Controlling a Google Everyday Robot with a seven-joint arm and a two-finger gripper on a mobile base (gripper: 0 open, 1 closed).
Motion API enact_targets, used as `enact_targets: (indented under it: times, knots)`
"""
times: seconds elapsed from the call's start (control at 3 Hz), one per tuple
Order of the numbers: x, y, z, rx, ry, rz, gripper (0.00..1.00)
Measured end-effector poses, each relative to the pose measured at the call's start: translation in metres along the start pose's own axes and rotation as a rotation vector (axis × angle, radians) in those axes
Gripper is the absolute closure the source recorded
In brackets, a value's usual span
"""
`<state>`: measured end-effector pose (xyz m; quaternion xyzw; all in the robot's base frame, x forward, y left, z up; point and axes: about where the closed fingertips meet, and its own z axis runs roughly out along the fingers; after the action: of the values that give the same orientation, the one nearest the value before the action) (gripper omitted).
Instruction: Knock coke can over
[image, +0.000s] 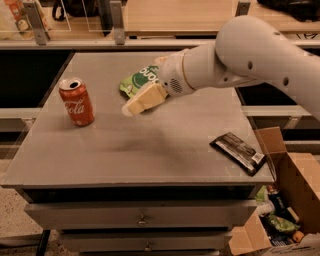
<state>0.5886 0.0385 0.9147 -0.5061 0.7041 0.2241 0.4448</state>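
In the camera view the can (77, 101) stands upright on the left of the grey surface (150, 155), its silver top and tab showing. The tool (137, 103) hangs above the surface at centre frame, right of the can and apart from it, just in front of a green pouch (139, 79); whether it is spread or pressed together I cannot tell. A dark wrapper (238, 152) lies near the surface's right front edge, beside an open box (295, 165) at lower right.

The white arm (260, 55) enters from the upper right and stretches leftward, angled down. Its cream gripper (140, 101) points down-left near the view's centre
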Motion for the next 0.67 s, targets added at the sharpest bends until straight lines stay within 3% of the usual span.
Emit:
enact_targets:
  times: [0.67]
  knots:
    - [-0.022,0.025,0.060,-0.035,-0.214,0.021,0.00]
